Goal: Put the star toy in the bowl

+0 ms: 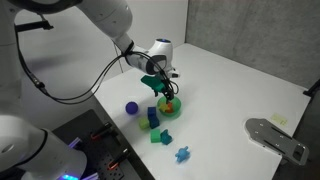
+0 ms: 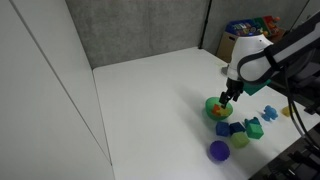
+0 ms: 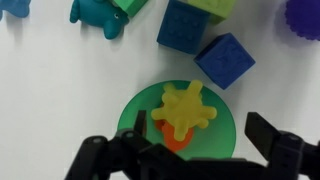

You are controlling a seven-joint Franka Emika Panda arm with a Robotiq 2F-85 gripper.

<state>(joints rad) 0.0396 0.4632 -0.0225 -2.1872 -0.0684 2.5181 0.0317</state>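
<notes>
The yellow star toy point(image 3: 188, 108) lies inside the green bowl point(image 3: 134, 112), on top of an orange object point(image 3: 168, 140). My gripper point(image 3: 198, 125) hovers just above the bowl, open and empty, with one finger on each side of the star. In both exterior views the gripper point(image 1: 163, 88) point(image 2: 228, 97) sits directly over the bowl point(image 1: 170, 110) point(image 2: 213, 110) on the white table. The star is visible below the gripper in those views.
Two blue cubes point(image 3: 183, 25) point(image 3: 224, 60), a teal toy point(image 3: 100, 12) and a purple ball point(image 3: 305, 15) lie close to the bowl. A blue spiky toy point(image 1: 183, 154) and a green toy point(image 1: 160, 137) lie near the table's front edge. A grey device point(image 1: 275, 135) stands apart.
</notes>
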